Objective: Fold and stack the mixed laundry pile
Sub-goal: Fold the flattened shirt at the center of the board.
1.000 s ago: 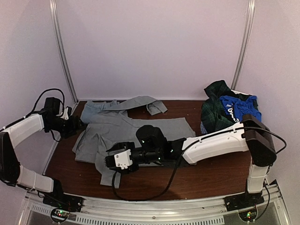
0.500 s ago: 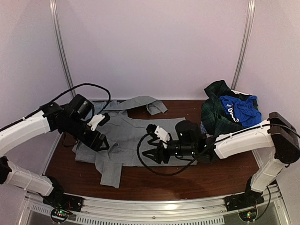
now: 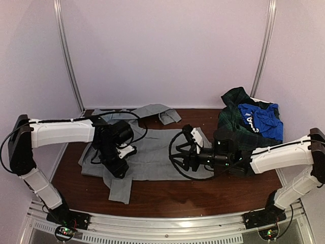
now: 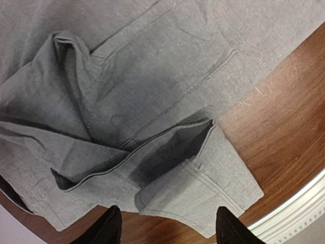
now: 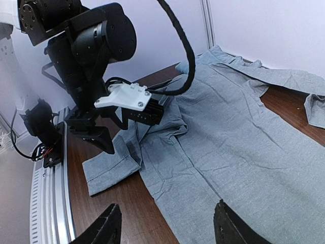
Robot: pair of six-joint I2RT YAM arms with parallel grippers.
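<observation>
The mixed laundry pile (image 3: 247, 122), a rumpled heap of dark green plaid with a bright blue piece on top, sat at the far right corner of the glossy dark wooden table (image 3: 203, 195). A soft grey woven shirt (image 3: 152, 152) with stitched seams lay spread in the middle. The left gripper (image 4: 167, 229) hung wide and empty above its creased near sleeve (image 4: 203, 188), and the right gripper (image 5: 165, 229), also wide and empty, faced the shirt from the right. Since a second earlier, the left arm (image 3: 61, 131) had swung in from the table's left edge, and the right arm (image 3: 284, 155) had drawn back rightward off that sleeve.
</observation>
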